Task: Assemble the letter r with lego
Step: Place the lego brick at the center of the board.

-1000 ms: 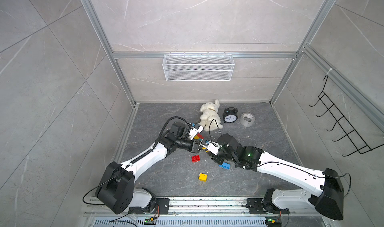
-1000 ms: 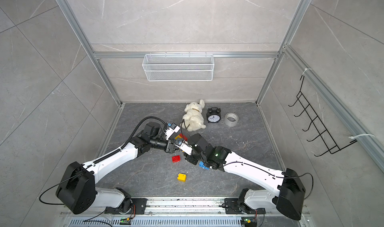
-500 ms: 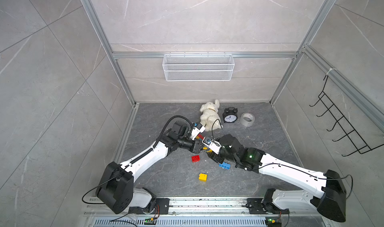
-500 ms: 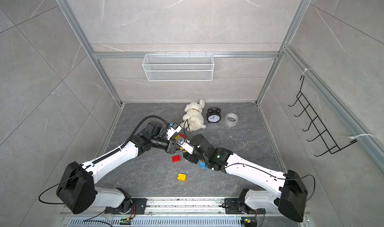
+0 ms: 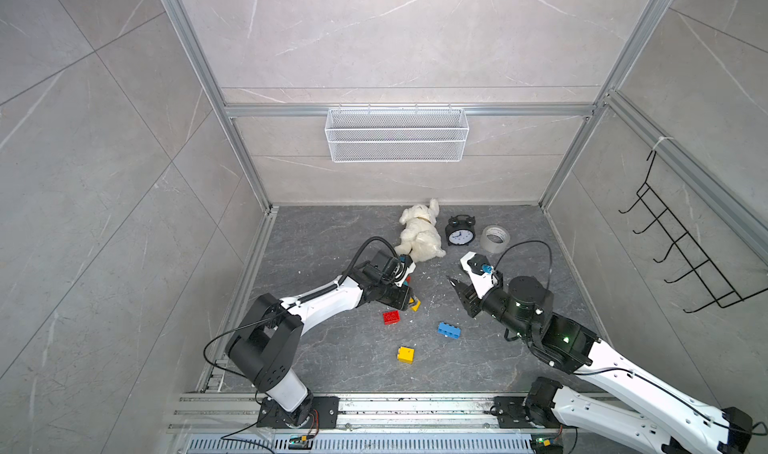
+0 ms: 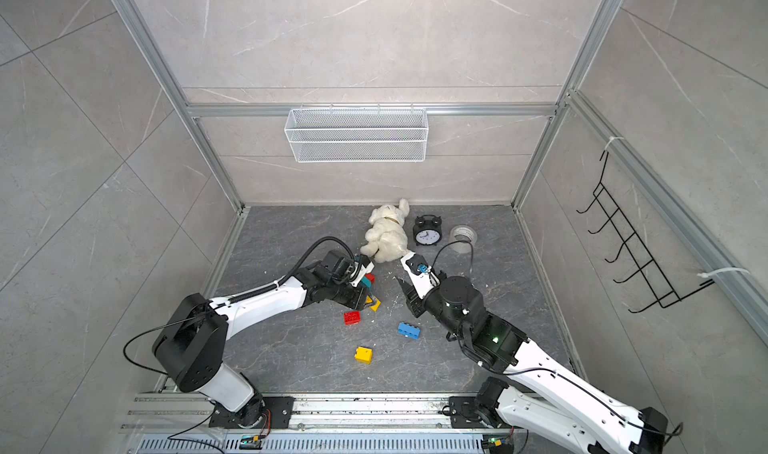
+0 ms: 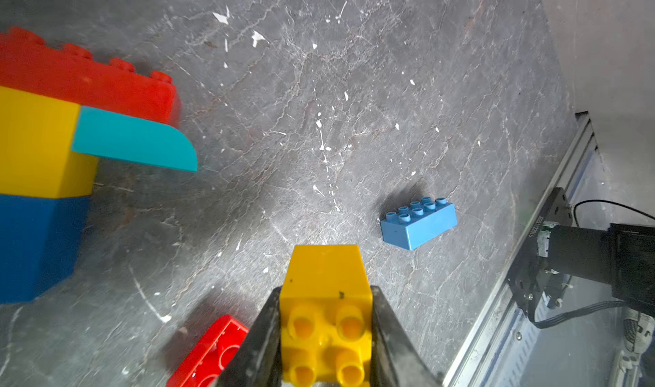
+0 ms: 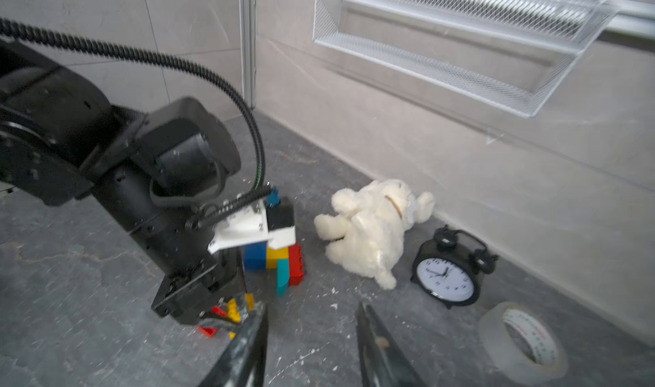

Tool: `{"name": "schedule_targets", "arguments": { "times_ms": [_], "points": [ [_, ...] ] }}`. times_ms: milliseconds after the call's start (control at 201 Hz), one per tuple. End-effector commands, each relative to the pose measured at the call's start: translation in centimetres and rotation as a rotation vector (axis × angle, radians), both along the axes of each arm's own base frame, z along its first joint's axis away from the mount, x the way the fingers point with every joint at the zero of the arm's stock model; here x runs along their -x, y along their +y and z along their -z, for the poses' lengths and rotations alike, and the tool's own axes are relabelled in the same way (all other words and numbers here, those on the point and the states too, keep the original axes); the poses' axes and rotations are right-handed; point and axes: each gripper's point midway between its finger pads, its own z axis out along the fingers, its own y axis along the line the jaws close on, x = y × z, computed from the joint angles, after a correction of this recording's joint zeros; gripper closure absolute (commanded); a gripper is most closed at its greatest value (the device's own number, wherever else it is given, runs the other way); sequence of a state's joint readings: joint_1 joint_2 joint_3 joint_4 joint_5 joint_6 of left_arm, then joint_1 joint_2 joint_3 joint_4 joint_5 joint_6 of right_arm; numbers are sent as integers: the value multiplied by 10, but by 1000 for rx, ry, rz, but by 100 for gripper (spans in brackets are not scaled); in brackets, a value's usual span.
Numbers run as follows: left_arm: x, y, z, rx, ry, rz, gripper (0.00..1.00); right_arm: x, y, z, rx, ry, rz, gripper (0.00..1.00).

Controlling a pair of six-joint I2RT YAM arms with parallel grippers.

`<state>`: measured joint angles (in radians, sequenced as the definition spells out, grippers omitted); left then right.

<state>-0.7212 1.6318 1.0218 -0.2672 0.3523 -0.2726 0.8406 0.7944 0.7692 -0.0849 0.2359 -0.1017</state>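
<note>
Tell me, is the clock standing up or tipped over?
Standing up: the clock rests on its base, bells on top.

Three yellow bricks (image 5: 405,354) (image 5: 414,304) (image 8: 276,253) counted, two red bricks (image 5: 390,317) (image 8: 295,264), two blue bricks (image 5: 449,330) (image 8: 254,256), one teal brick (image 8: 282,277), one plush toy (image 5: 419,233), one clock (image 5: 460,233), one tape roll (image 5: 494,238)

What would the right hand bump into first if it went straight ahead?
Probably the small stack of blue, yellow, teal and red studded plastic bricks, or the white plush toy beside it; depth is unclear.

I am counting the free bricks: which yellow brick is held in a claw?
The gripped yellow brick, clamped by the left claw. The loose yellow brick lies alone; the stacked yellow brick is built in.
</note>
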Motion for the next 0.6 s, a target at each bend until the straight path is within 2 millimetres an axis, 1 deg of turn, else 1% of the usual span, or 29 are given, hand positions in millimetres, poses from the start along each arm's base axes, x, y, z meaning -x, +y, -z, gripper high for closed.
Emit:
{"name": "schedule_targets", "arguments": {
  "times_ms": [0,45,75,85,119,144,169,234,329,423,513,538,567,597],
  "points": [
    [-13,-13,-9,24,-49,-15,93,-9,-21,-9,-105,-33,130,76],
    [-14,-13,-5,7,-50,-20,93,-12,-31,-12,-136,-37,184,88],
    [-14,-13,-2,-9,-49,-26,93,-13,-37,-14,-160,-33,221,99],
    [-14,-13,-1,-12,-50,-27,93,-14,-37,-15,-164,-31,226,100],
    [-13,-14,2,-28,-51,-32,93,-15,-43,-16,-176,-26,259,100],
    [-13,-14,4,-38,-52,-35,93,-15,-43,-16,-172,-22,261,100],
    [-13,-14,7,-53,-54,-40,93,-15,-41,-15,-152,-19,249,100],
    [-13,-15,15,-102,-58,-46,94,-10,-28,-10,-67,-2,163,100],
    [-14,-17,26,-163,-65,-54,95,-7,-18,0,-1,56,113,100],
    [-14,-19,35,-195,-66,-64,95,0,-7,7,22,94,38,100],
    [-13,-21,41,-219,-59,-68,95,8,-4,10,7,109,-6,100],
    [-12,-21,42,-227,-57,-70,93,9,-5,11,2,112,-4,100],
    [-12,-21,44,-238,-56,-67,90,10,-6,12,1,120,-1,92],
    [-11,-21,46,-250,-54,-67,86,11,-7,15,8,130,-6,86]
  ]
}}
